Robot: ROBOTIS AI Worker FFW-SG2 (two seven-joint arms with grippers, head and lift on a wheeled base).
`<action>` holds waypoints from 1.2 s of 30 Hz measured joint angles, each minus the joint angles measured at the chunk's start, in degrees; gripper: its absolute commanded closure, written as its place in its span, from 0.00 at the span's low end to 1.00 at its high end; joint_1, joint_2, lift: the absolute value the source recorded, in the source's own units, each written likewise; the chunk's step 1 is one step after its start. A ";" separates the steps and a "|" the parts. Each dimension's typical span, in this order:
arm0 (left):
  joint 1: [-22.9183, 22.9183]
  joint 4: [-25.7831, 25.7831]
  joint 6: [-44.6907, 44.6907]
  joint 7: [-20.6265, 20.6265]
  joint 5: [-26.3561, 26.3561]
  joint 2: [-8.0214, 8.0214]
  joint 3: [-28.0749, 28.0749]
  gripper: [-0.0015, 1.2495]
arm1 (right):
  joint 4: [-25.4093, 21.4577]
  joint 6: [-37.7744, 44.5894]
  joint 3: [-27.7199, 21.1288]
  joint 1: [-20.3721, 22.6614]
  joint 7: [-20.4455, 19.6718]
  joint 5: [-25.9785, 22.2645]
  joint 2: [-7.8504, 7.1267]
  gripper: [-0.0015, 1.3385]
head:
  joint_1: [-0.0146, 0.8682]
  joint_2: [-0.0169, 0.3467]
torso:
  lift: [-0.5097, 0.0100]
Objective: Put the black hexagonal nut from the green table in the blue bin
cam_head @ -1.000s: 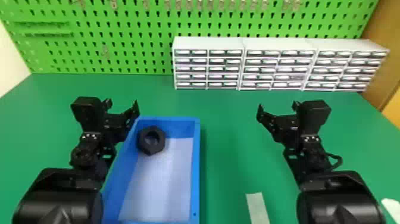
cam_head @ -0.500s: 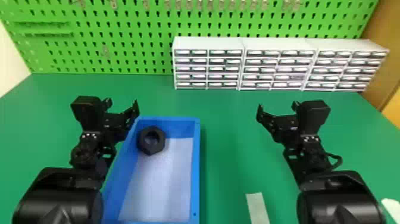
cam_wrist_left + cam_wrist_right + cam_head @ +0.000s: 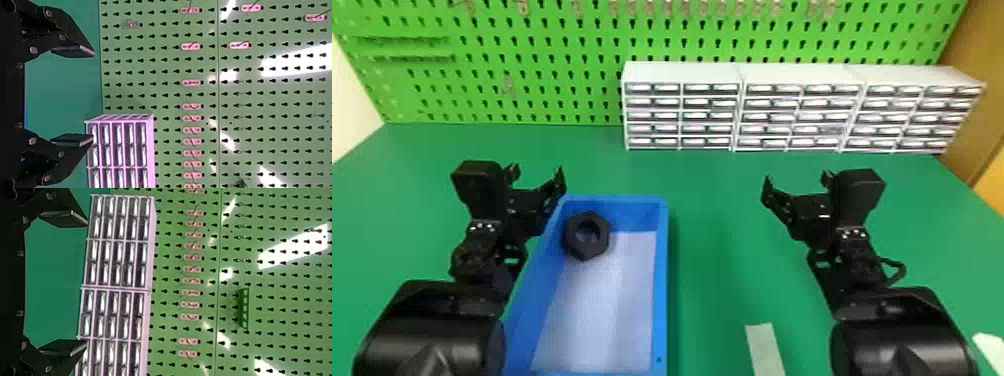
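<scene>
Inside the blue bin [image 3: 660,280], tucked into its far left corner: black hexagonal nut [image 3: 586,236], hole facing up, bin floor pale beneath it. Whether it touches the walls, cannot tell. Nut lies apart from both grippers.

Bin sits left of centre on the green table [image 3: 712,300], long sides running near to far.

Left gripper [image 3: 538,176] by the bin's far left corner, one fingertip seen just beside the rim; its height above the rim, cannot tell. From its wrist view, left gripper [image 3: 74,96] has jaws set wide, gap between the pads empty.

Right gripper [image 3: 796,181] well to the right of the bin, over the table. Jaws wide here too, nothing held.

Near side, between bin and right arm [image 3: 887,320]: pale strip [image 3: 764,350] on the table. Another white piece [image 3: 991,352] at the near right edge, partly cut off.

Far side, right of centre: row of white drawer units [image 3: 677,75], small drawers stacked in columns. Green pegboard [image 3: 542,100] behind, metal hooks [image 3: 577,6] along it. Green holder [image 3: 244,307] with a line of round holes mounted on the board, per right wrist view. Brown panel [image 3: 977,115] at far right.
</scene>
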 measured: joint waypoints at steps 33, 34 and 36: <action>0.01 0.00 0.00 0.04 0.00 0.00 -0.08 0.39 | 0.00 0.11 -0.13 -0.05 0.00 0.00 0.00 0.16 | 0.79 0.19 | 0.80; 0.01 0.00 0.00 0.04 0.00 0.00 -0.08 0.39 | 0.00 0.12 -0.11 -0.06 0.00 0.00 0.00 0.16 | 0.79 0.19 | 0.80; 0.01 0.00 0.00 0.04 0.00 0.00 -0.06 0.39 | 0.00 0.12 -0.08 -0.07 0.00 0.01 0.00 0.16 | 0.79 0.19 | 0.80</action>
